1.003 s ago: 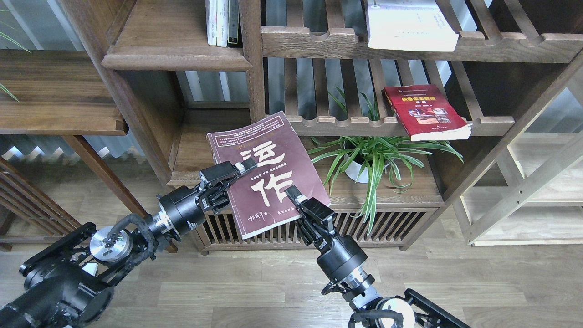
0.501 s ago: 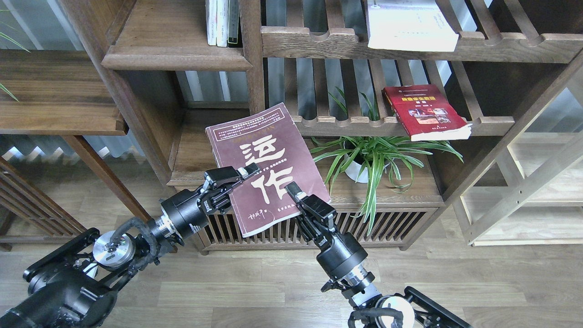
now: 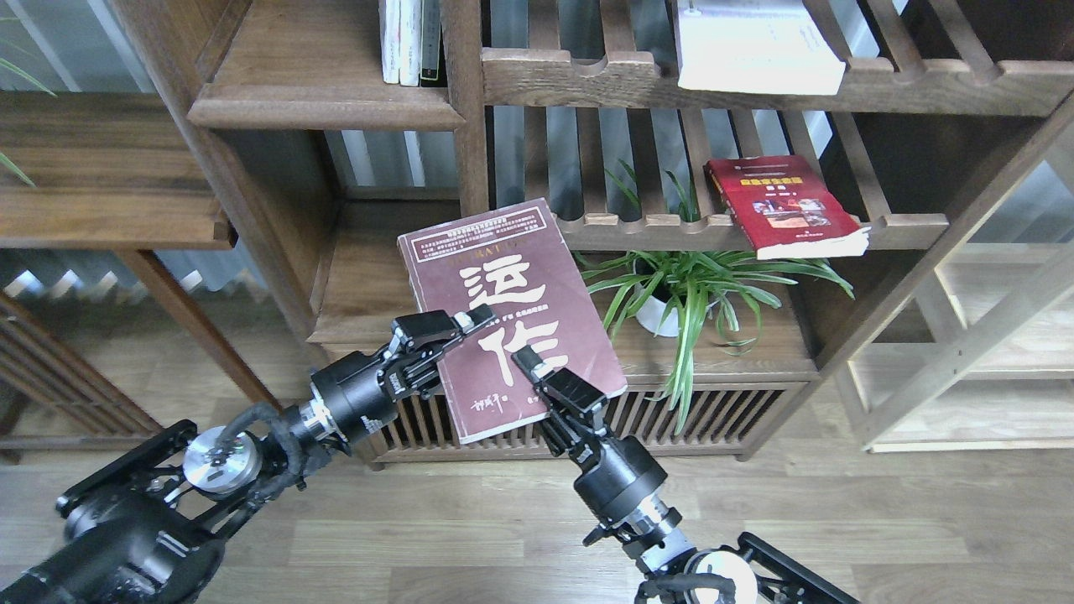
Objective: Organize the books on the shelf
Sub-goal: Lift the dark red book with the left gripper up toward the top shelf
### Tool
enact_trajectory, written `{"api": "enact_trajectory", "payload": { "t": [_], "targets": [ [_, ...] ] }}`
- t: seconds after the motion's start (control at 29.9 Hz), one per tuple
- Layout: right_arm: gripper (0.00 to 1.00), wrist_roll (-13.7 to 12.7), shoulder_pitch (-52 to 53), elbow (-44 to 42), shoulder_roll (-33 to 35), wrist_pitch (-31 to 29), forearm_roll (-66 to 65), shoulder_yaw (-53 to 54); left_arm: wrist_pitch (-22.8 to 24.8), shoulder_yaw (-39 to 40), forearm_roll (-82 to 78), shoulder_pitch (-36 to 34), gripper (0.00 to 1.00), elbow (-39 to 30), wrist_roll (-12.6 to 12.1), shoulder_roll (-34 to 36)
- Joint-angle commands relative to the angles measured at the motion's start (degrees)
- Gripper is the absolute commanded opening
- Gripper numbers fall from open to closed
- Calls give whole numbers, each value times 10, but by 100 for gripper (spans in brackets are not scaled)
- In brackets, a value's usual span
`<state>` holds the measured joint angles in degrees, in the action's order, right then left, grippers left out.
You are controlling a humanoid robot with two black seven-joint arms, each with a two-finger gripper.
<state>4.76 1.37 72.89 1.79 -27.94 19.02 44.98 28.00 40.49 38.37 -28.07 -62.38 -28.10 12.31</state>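
Note:
The dark maroon book (image 3: pixel 512 285) with big white characters is held in the air in front of the low cabinet, cover up and tilted. My left gripper (image 3: pixel 460 325) is shut on its left edge. My right gripper (image 3: pixel 537 371) is open at its lower edge, one finger on the cover. The red book (image 3: pixel 784 205) lies on the middle slatted rack at right. The thick white book (image 3: pixel 755 46) lies on the upper slatted rack. The walnut shelf (image 3: pixel 323 109) with a rounded lip is at the upper left.
A few thin books (image 3: pixel 411 42) stand upright at the shelf's right end. A potted spider plant (image 3: pixel 688 289) stands on the low cabinet top, right of the held book. A pale wood frame (image 3: pixel 965 352) is at far right. A wide board (image 3: pixel 109 218) juts out at left.
The maroon book and my left gripper have shifted to the right. The book has turned a little more upright. My right gripper has opened.

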Motion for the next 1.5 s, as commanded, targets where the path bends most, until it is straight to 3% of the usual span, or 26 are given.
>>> {"api": "enact_trajectory", "payload": {
  "t": [0.0, 0.27, 0.64, 0.84, 1.14, 1.47],
  "targets": [
    [69, 2, 0, 0, -4, -1, 1, 5, 0, 5, 0, -1, 1, 2, 1, 1],
    [77, 2, 5, -8, -14, -1, -4, 10, 0, 11, 0, -1, 2, 1, 1, 7],
    [89, 8, 11, -68, -14, -1, -1, 142, 0, 12, -69, -2, 0, 2, 1, 67],
    [89, 8, 21, -101, -3, -1, -3, 174, 0, 36, -103, -1, 0, -8, 1, 84],
    [89, 7, 18, -125, 23, -1, -7, 173, 0, 162, -263, 18, 0, -95, 1, 97],
    [89, 7, 22, -125, 23, -1, -29, 166, 0, 307, -395, 89, 0, -208, 1, 69]
  ]
}}
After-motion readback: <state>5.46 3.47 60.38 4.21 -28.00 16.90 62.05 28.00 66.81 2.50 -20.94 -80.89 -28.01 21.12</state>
